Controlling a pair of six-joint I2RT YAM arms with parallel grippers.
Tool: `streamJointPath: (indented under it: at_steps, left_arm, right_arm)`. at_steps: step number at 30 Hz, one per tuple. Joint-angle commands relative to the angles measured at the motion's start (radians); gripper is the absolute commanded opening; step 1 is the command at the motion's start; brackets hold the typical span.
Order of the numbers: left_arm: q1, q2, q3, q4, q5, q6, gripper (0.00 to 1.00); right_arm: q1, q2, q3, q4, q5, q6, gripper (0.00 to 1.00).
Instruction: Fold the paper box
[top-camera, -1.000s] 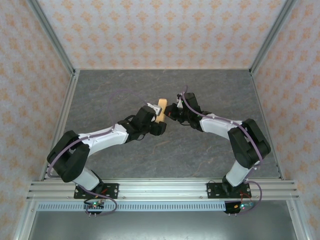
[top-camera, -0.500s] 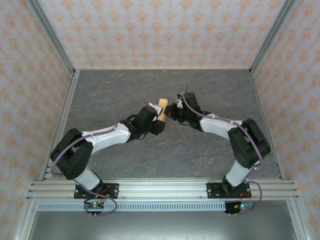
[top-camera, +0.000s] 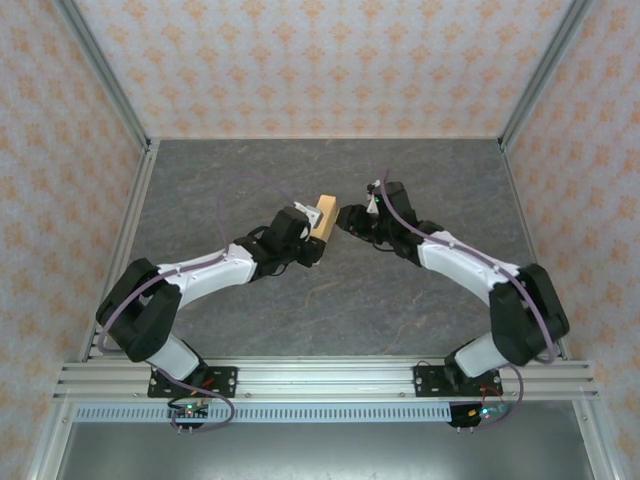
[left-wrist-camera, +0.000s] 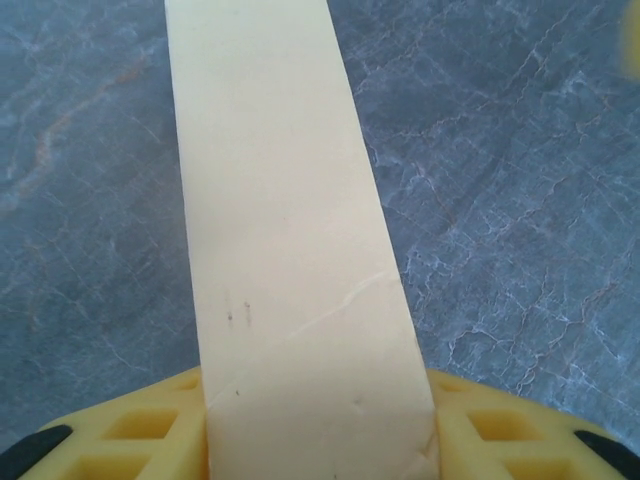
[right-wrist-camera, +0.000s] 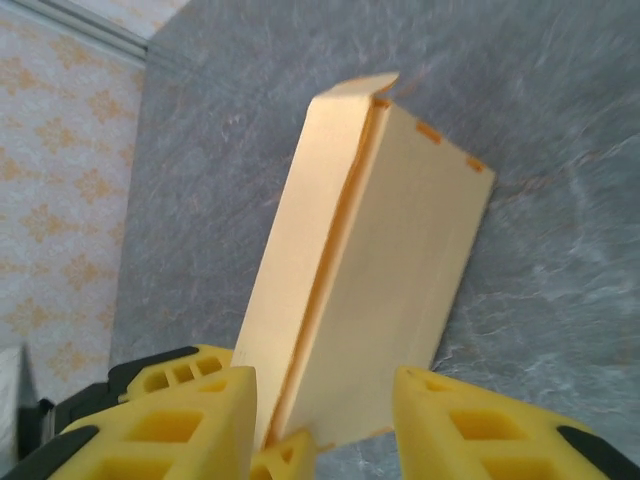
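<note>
Orange-yellow card box (top-camera: 323, 217), long axis 12-to-6 o'clock, is pinched by the left gripper (top-camera: 308, 229) from 8 o'clock; the right gripper (top-camera: 347, 218) is just off its side at 3 o'clock, jaws spread.

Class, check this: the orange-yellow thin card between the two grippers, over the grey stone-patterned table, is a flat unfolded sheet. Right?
No. The orange-yellow thin card is folded into a rectangular box, as the right wrist view shows; it is between the left gripper and right gripper, over the grey stone-patterned table.
</note>
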Motion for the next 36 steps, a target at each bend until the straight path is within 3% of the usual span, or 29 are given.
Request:
streamJointPath:
  at_steps: [1,8,16,24,31,36]
  left_arm:
    - [0.027,-0.066,0.018,-0.031,0.056,0.078,0.44]
    - [0.056,-0.100,0.074,-0.135,0.184,0.258,0.40]
    - [0.062,-0.068,0.127,-0.250,0.347,0.518,0.39]
    - [0.110,0.005,0.182,-0.377,0.588,0.830,0.39]
    - [0.121,0.158,0.325,-0.561,0.629,1.021,0.39]
    - [0.126,0.224,0.362,-0.578,0.677,1.092,0.42]
  right_arm:
    - [-0.048,-0.089,-0.002,-0.131,0.093,-0.117,0.42]
    - [-0.109,-0.179,0.002,-0.250,0.123,-0.327,0.45]
    - [-0.121,-0.258,-0.037,-0.311,0.177,-0.395,0.46]
    - [-0.118,-0.349,-0.100,-0.343,0.130,-0.421,0.47]
    - [-0.118,-0.366,-0.118,-0.352,0.147,-0.412,0.47]
    - [-0.117,-0.353,-0.119,-0.343,0.156,-0.404,0.46]
